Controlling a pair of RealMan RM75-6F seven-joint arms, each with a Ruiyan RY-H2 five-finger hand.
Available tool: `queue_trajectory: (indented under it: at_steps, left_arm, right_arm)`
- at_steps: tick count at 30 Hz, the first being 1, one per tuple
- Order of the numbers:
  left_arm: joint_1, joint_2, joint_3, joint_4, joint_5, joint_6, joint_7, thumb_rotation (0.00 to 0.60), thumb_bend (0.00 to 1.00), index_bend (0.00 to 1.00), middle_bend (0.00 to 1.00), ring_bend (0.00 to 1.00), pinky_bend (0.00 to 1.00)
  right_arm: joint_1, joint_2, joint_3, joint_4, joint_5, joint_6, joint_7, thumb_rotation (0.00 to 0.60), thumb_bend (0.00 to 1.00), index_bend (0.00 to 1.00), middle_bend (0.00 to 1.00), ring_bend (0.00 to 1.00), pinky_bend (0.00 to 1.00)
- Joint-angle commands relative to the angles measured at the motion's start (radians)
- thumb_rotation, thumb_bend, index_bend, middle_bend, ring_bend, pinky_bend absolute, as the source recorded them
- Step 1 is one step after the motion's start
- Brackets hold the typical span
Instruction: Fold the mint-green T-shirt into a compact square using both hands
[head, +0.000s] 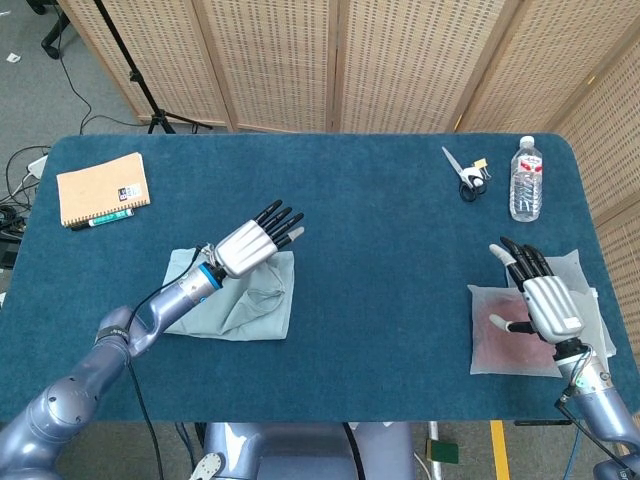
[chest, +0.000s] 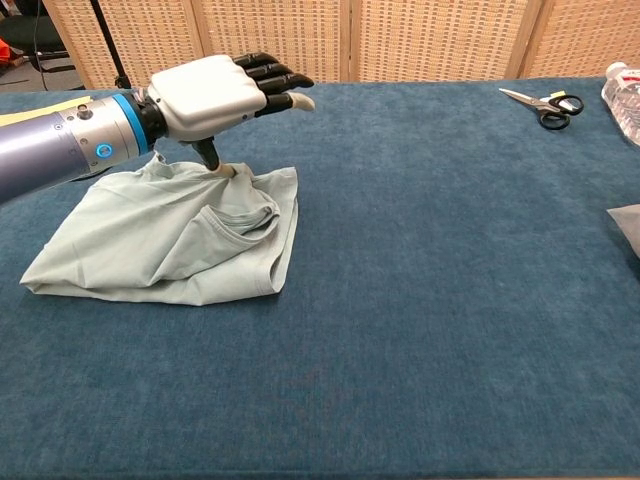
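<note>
The mint-green T-shirt (head: 250, 300) (chest: 150, 245) lies crumpled in a rough folded heap on the blue table (head: 380, 260), left of centre. My left hand (head: 247, 246) (chest: 212, 92) hovers over the shirt's far edge with fingers stretched out flat. Its thumb points down and touches the cloth near the collar; nothing is gripped. My right hand (head: 543, 302) is far off at the table's right side, fingers spread, resting above a pale sheet. It does not show in the chest view.
A tan notebook (head: 102, 186) with a pen lies far left. Scissors (head: 466, 176) (chest: 544, 106) and a water bottle (head: 526, 181) (chest: 622, 92) sit far right. A pinkish item under translucent wrap (head: 505, 340) lies beneath the right hand.
</note>
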Motion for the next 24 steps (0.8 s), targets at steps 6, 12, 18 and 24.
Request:
queue_trajectory:
  at_steps: [6,12,18,24]
  left_arm:
    - [0.028,-0.017,0.011,0.034,-0.01,0.084,-0.089,0.6,0.0,0.0,0.0,0.0,0.0]
    - [0.054,0.037,0.039,-0.022,-0.004,0.08,-0.054,0.6,0.0,0.0,0.0,0.0,0.0]
    - [0.082,0.07,0.045,-0.097,-0.013,0.086,-0.026,0.6,0.0,0.0,0.0,0.0,0.0]
    - [0.117,0.094,0.055,-0.154,-0.01,0.133,-0.035,0.6,0.0,0.0,0.0,0.0,0.0]
  right_arm:
    - [-0.002,0.003,-0.001,-0.005,-0.004,0.004,-0.001,0.6,0.0,0.0,0.0,0.0,0.0]
    - [-0.002,0.003,-0.004,-0.011,-0.01,0.006,-0.008,0.6,0.0,0.0,0.0,0.0,0.0]
    - [-0.005,0.006,-0.005,-0.021,-0.016,0.015,-0.015,0.6,0.0,0.0,0.0,0.0,0.0]
    - [-0.008,0.009,-0.008,-0.028,-0.022,0.021,-0.018,0.6,0.0,0.0,0.0,0.0,0.0]
